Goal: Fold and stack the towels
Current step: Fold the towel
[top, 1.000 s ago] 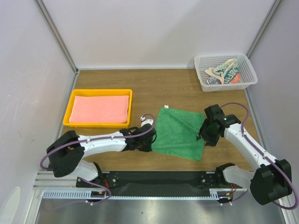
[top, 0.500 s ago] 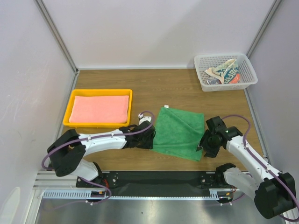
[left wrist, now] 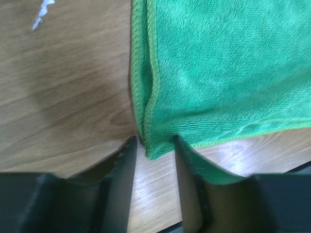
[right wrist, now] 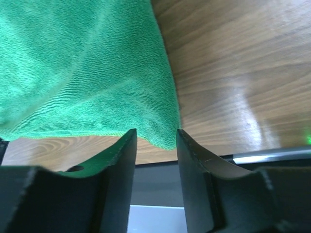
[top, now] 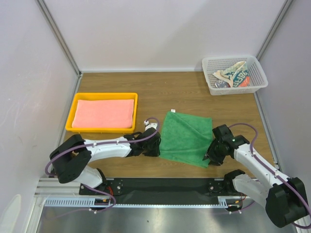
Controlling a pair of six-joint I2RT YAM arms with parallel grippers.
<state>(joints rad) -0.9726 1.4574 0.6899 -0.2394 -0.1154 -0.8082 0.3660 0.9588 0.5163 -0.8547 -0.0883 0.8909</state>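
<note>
The green towel (top: 187,136) lies folded flat at the table's middle. My left gripper (top: 156,147) sits low at its near-left corner; in the left wrist view the jaws (left wrist: 155,141) stand open with that corner of the green towel (left wrist: 223,73) between the tips. My right gripper (top: 209,156) is at the near-right corner, also open (right wrist: 155,136), with the tip of the green towel (right wrist: 82,63) between its fingers. The salmon-pink towel (top: 103,112) lies folded in the yellow tray. The patterned towel (top: 232,75) is crumpled in the white basket.
The yellow tray (top: 77,103) stands at the left, just behind the left arm. The white mesh basket (top: 256,74) is in the back right corner. A black rail (top: 170,187) runs along the table's near edge, close to both grippers.
The left gripper, shut a second ago, has opened and stayed at the towel's near-left corner. The right gripper has come nearer, down to the near-right corner, jaws slightly narrower.
</note>
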